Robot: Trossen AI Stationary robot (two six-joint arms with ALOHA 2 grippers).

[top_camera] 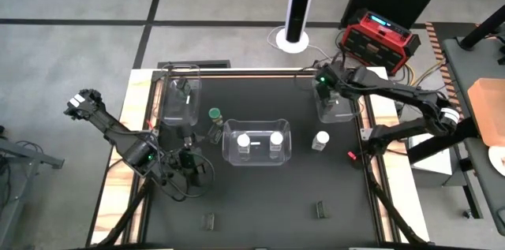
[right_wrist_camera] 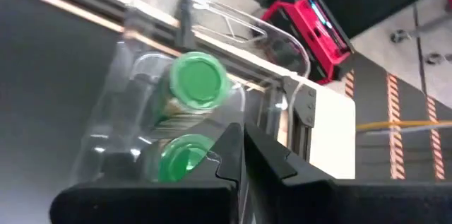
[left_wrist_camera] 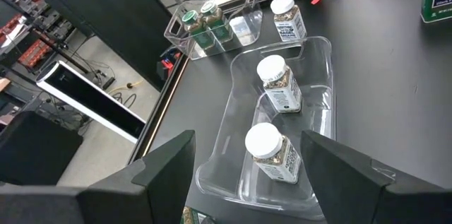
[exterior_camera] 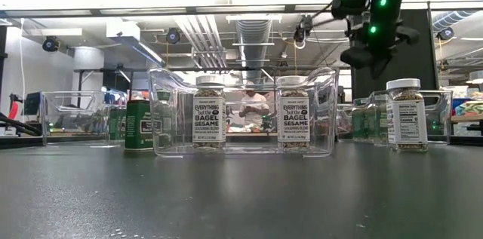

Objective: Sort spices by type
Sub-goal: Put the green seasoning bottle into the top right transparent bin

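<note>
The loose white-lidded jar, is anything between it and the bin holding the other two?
Nothing visible. Only bare table separates the loose white-lidded jar from the middle bin; the bin's near wall is the one thing to lift over.

We count three clear bins [top_camera: 256,141]. White-lidded jars [top_camera: 244,141] number three: two in the middle bin, one standing loose on the table. Green-lidded jars [right_wrist_camera: 200,78] number at least three: two in the right bin, one loose beside the middle bin.
</note>
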